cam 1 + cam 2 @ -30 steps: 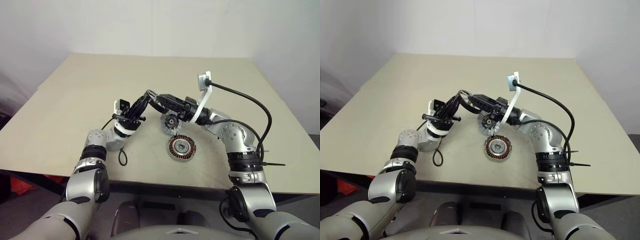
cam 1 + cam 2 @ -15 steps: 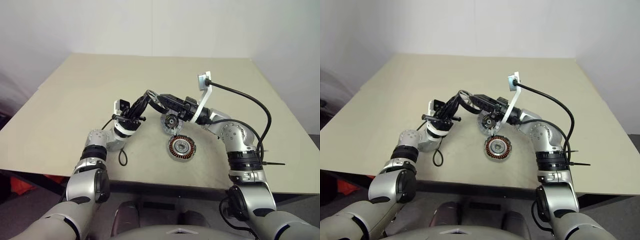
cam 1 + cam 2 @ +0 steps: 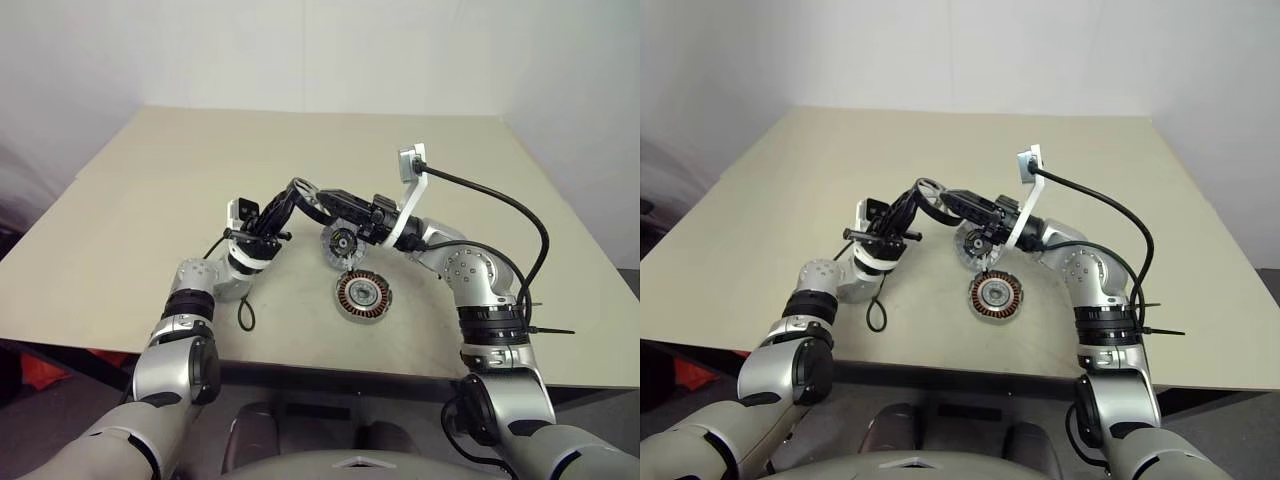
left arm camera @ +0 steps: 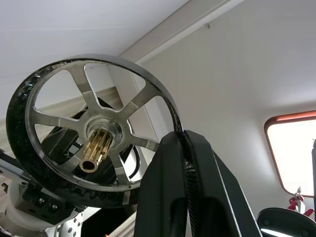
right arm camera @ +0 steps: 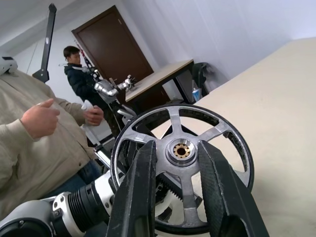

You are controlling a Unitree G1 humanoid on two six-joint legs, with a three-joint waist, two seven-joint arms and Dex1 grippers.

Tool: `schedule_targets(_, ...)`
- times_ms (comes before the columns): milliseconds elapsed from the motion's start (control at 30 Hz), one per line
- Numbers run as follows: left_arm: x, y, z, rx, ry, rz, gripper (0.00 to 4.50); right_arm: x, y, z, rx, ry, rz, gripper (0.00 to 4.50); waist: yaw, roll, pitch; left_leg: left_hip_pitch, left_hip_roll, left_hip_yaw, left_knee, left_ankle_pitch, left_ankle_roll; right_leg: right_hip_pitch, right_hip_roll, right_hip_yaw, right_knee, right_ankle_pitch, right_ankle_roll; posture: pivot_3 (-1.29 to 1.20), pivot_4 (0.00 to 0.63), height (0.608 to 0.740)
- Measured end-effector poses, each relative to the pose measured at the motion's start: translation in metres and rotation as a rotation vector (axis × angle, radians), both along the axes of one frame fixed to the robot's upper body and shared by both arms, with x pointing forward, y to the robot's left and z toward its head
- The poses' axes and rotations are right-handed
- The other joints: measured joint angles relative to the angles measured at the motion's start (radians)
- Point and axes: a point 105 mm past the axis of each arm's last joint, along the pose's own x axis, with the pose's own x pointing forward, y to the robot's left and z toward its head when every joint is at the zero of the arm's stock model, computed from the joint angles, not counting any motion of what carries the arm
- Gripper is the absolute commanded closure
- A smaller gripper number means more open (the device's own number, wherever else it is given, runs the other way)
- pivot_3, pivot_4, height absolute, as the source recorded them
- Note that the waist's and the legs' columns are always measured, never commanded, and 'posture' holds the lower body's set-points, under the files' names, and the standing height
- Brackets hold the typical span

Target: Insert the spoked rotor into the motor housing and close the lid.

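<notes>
I hold the spoked rotor [image 4: 98, 143], a black-rimmed disc with silver spokes and a brass hub, in the air above the table. My left gripper [image 4: 182, 136] is shut on its rim. My right gripper [image 5: 179, 146] faces the rotor [image 5: 173, 121] from the other side, open, with one finger on each side of the hub and a narrow gap showing. The motor housing [image 3: 362, 295], with its ring of copper windings, lies on the table below the two grippers. Its lid [image 3: 338, 245] stands up from the housing's far edge, showing a dark centre.
The beige table [image 3: 150, 200] stretches wide around the housing; its front edge [image 3: 300, 365] runs close in front of it. A black cable [image 3: 500, 205] arcs over my right arm. In the right wrist view a person in a beige top [image 5: 34, 148] stands close, and another [image 5: 79, 79] stands by a door.
</notes>
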Motion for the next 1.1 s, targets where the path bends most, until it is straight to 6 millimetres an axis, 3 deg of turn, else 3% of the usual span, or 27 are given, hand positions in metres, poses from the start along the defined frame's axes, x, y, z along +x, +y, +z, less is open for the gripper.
schedule_targets(1100,0.0003,-0.0018,-0.002,0.0,0.008,0.0,4.5,0.0048,0.0067,-0.0022,-0.008,-0.011,-0.023,3.08,0.0,0.0,0.0,0.0,0.0,0.0,0.0,0.0,0.0,0.0,0.0,0.0,0.0,0.0,0.0,0.0,0.0,0.74)
